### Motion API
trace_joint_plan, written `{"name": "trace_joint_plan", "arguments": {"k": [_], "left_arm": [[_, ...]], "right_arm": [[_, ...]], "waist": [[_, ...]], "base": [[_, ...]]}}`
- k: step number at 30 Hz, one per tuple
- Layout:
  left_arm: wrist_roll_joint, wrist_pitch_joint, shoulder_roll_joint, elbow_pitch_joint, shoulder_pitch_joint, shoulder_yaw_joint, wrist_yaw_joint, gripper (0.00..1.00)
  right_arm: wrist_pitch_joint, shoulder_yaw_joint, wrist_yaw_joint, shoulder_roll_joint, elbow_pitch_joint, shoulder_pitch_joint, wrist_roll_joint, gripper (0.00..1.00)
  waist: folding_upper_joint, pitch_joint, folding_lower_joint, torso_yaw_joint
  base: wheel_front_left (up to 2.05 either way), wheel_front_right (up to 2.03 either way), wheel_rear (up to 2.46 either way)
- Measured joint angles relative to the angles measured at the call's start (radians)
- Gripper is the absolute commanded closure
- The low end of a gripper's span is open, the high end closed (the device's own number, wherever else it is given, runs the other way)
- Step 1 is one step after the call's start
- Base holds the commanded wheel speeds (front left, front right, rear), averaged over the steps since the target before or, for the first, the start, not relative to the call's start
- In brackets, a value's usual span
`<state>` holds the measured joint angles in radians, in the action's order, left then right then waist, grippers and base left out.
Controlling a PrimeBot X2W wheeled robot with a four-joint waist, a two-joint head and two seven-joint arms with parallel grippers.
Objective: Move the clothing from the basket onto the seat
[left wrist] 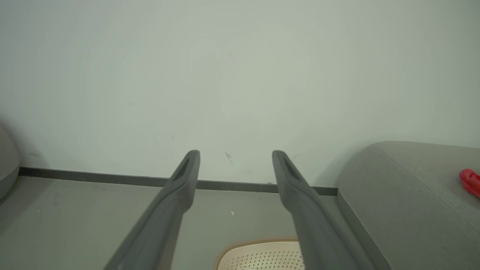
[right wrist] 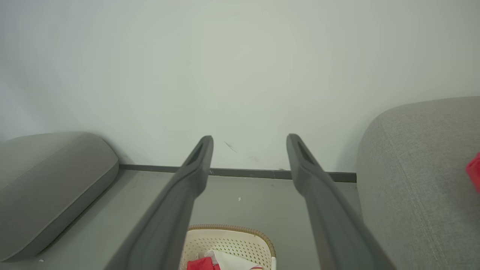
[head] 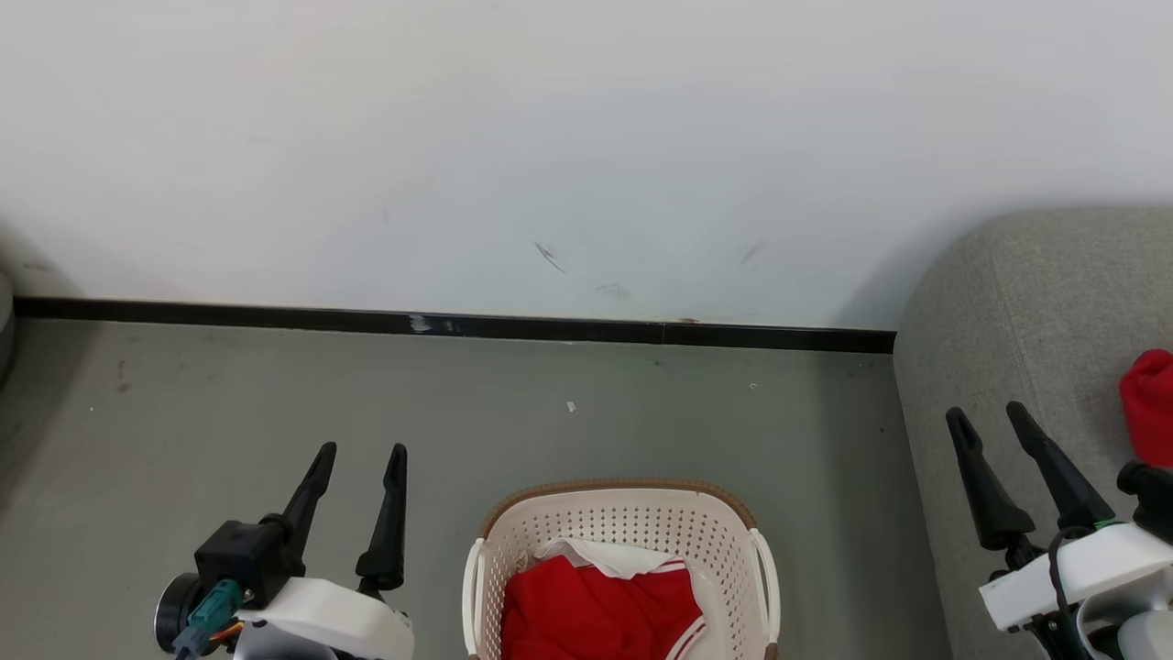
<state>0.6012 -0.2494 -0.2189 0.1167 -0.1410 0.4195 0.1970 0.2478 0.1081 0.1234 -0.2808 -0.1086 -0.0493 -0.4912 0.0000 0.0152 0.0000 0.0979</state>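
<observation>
The clothing [head: 586, 605] lies crumpled in the basket [head: 632, 522]: a red garment with a white panel folded over its far side and thin white stripes along one hem. We judge it light, soft and limp. It will sag and trail when lifted, and a loose fold could catch on the basket's rim. It is not fragile, so a firm pinch is safe. The best hold looks like the raised bunch of red cloth near the middle, taken deep enough to gather several layers. The thin white edge might slip out.

The basket stands on the floor [head: 641, 412], well back from the floor's far edge, where a dark strip meets the wall [head: 550, 137]. It is near the seat [head: 1017, 312], which rises along the floor's right edge. A red piece [head: 1145, 403], probably another garment, rests on the seat.

The left end effector [head: 362, 449] hangs above the floor to the left of the basket, fingers spread and holding nothing. The right end effector [head: 986, 412] sits over the seat's near side, also spread wide and bare. Neither touches the clothing. Either would have to swing in over the basket and come down from above.
</observation>
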Motion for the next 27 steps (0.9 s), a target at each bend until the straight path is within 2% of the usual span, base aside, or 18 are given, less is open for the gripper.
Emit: {"name": "trace_joint_plan", "arguments": {"k": [27], "left_arm": [[-0.04,0.0,0.026,-0.019,0.026,-0.033,-0.006,0.0]], "right_arm": [[0.0,-0.016,0.0,0.028,0.029,0.027,0.043,0.0]], "waist": [[0.0,0.005,0.0,-0.002]], "base": [[0.0,0.0,0.0]]}}
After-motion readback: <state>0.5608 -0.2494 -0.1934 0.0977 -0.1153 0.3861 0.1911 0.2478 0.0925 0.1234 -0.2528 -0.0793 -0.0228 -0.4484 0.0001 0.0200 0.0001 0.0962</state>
